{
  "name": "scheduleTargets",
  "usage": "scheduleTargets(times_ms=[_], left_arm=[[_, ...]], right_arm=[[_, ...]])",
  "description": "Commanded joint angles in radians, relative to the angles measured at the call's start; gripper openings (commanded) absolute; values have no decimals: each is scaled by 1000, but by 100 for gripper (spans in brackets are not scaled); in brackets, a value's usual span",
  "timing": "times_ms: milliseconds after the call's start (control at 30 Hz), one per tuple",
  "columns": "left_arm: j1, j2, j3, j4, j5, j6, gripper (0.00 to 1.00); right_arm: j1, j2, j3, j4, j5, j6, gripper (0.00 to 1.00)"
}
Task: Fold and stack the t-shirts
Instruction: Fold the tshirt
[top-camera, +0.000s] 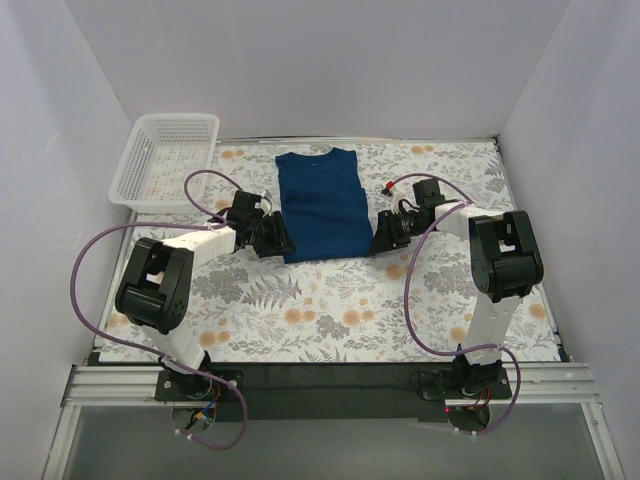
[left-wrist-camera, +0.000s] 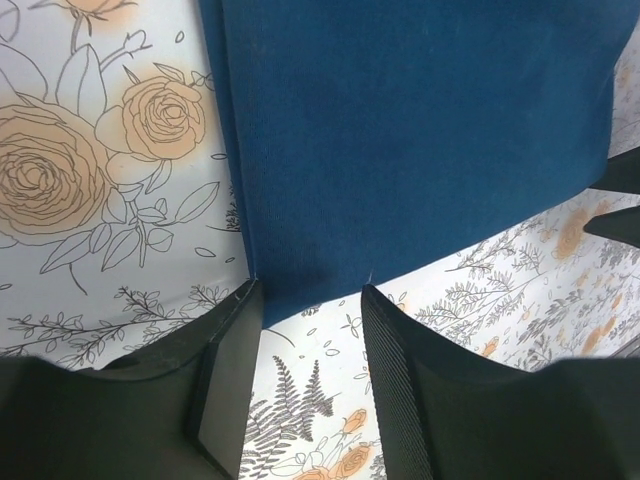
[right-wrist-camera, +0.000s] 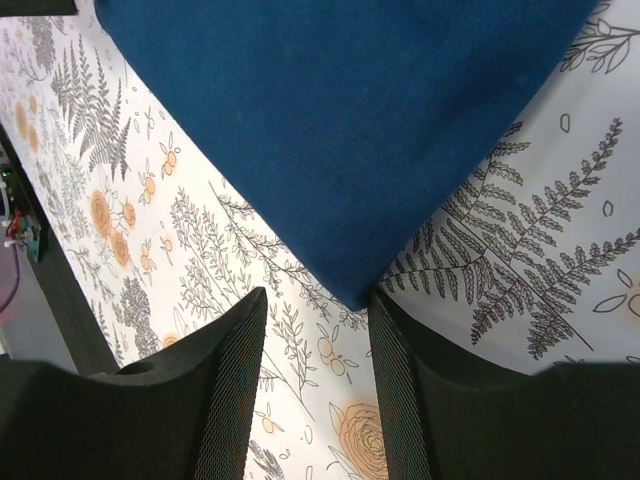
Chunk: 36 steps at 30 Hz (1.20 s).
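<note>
A navy blue t-shirt (top-camera: 322, 205) lies folded into a long rectangle at the back middle of the floral table, collar away from me; its print is hidden. My left gripper (top-camera: 278, 238) is open at the shirt's near left corner; in the left wrist view the shirt (left-wrist-camera: 420, 140) ends just ahead of the gripper (left-wrist-camera: 308, 300), with its corner between the fingers. My right gripper (top-camera: 382, 238) is open at the near right corner; in the right wrist view the shirt corner (right-wrist-camera: 340, 130) points between the open fingers of the gripper (right-wrist-camera: 315, 300), ungripped.
A white mesh basket (top-camera: 165, 158) stands at the back left corner. A small red thing (top-camera: 386, 186) right of the shirt is part of my right gripper's cable. White walls close in the table on three sides. The floral cloth (top-camera: 330, 310) covers the whole table top.
</note>
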Motion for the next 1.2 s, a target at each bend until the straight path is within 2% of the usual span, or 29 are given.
scheduleTargets(times_ms=[0, 233, 333, 433, 467, 500, 533, 567, 633, 833, 1167], left_arm=[[-6, 8, 6, -2, 13, 17, 41], [-9, 17, 13, 3, 45, 14, 34], [-11, 20, 11, 8, 56, 13, 28], [-11, 17, 6, 14, 67, 11, 17], [-11, 17, 3, 15, 70, 10, 14], [-11, 16, 0, 18, 71, 10, 4], [-11, 13, -7, 20, 74, 8, 0], [-11, 5, -10, 24, 77, 8, 0], [-11, -6, -27, 27, 87, 8, 0], [-11, -87, -109, 61, 126, -3, 0], [-18, -213, -306, 127, 199, -53, 0]], right_arm=[[-11, 10, 43, 25, -53, 15, 44], [-11, 21, 49, 27, -80, 29, 44], [-11, 25, 51, 27, -80, 32, 40], [-12, 28, 51, 27, -76, 29, 34], [-12, 28, 48, 27, -76, 27, 28], [-12, 27, 46, 27, -76, 26, 24], [-12, 25, 46, 27, -78, 26, 19], [-14, 24, 43, 27, -78, 24, 8], [-20, 19, 31, 27, -79, 21, 1], [-47, -36, -52, 16, -96, -40, 1], [-47, -81, -147, -93, -113, -181, 1]])
